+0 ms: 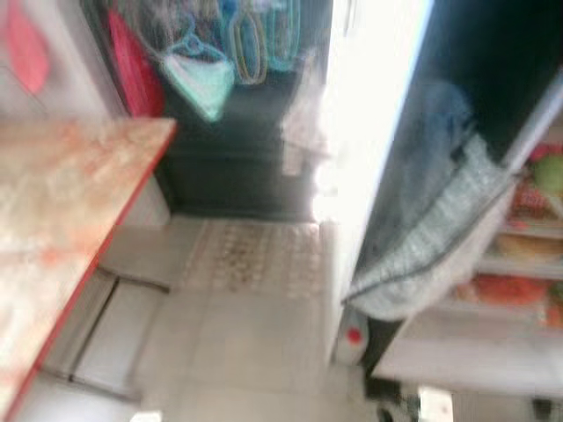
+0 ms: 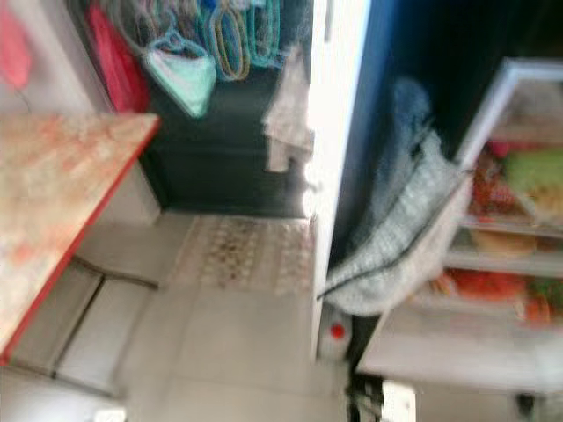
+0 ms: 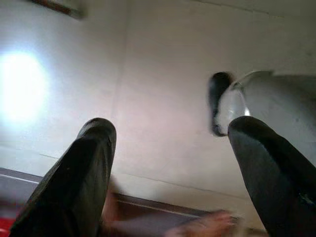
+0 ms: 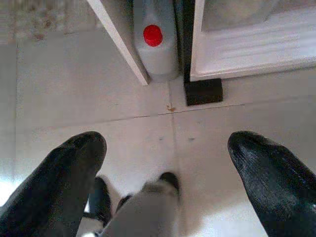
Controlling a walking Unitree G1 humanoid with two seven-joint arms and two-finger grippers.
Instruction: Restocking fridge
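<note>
Pale, smooth floor tiles [image 4: 98,98], faintly glossy where light pools. Mottled orange-and-cream surface [image 1: 62,202] with a red edge, stone-like in pattern. Grey woven cloth [image 1: 431,237] draped at the fridge [image 2: 457,352], soft and matt. Translucent plastic jug [image 4: 155,49] with a shiny red cap. Patterned mat [image 1: 259,255], matt. Black fingers [image 4: 64,187] of the right tool, slightly sheened.
</note>
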